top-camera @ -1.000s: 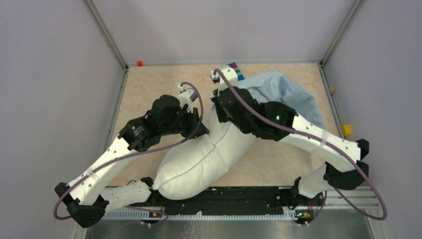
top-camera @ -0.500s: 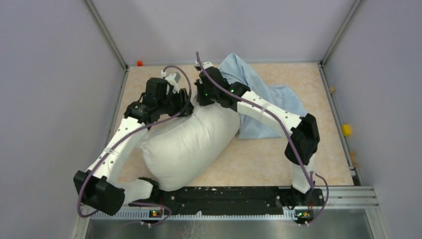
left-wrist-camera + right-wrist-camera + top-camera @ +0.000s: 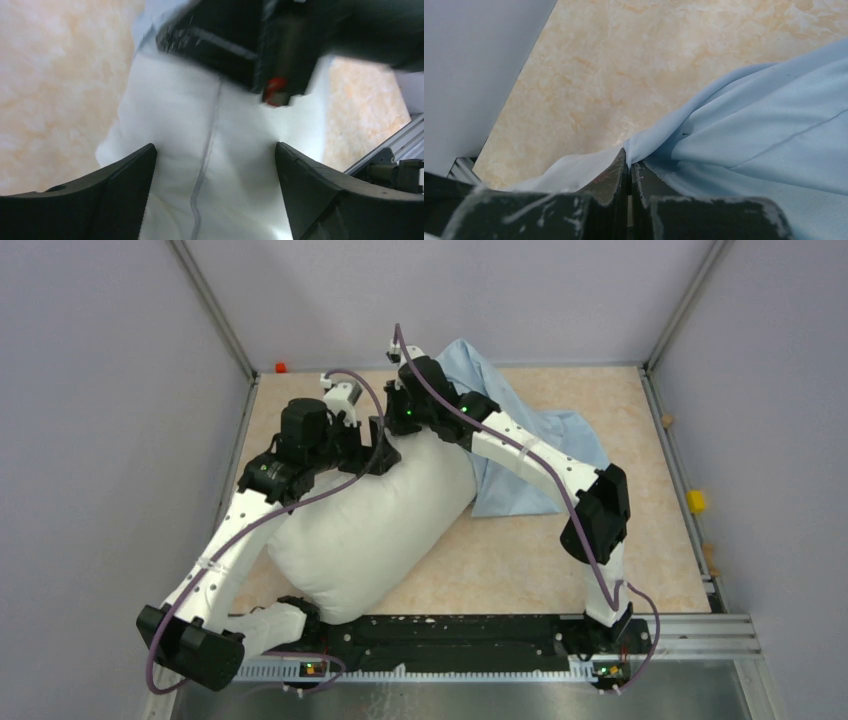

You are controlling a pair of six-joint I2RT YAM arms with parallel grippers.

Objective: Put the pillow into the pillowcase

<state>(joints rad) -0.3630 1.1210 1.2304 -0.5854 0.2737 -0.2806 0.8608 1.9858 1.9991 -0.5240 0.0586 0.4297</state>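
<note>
The plump off-white pillow (image 3: 370,530) lies slantwise at the left-centre of the table, its near end by the front rail. My left gripper (image 3: 385,448) hovers at the pillow's far end, its jaws open wide. In the left wrist view the pillow (image 3: 215,150) and its seam fill the space between the spread fingers (image 3: 120,185). The light-blue pillowcase (image 3: 540,455) lies limp behind and to the right of the pillow. My right gripper (image 3: 629,156) is shut on a hem of the pillowcase (image 3: 764,145), just beyond the pillow's far end (image 3: 400,412).
Grey walls close in the table on the left, back and right. A small orange piece (image 3: 281,367) sits in the back left corner. A yellow block (image 3: 696,501) lies outside the right edge. The black mounting rail (image 3: 480,635) runs along the front.
My left gripper has opened and let go of the pillow. Both arms swung back and left, the pillow shifted left with them, and the pillowcase was drawn toward the back wall.
</note>
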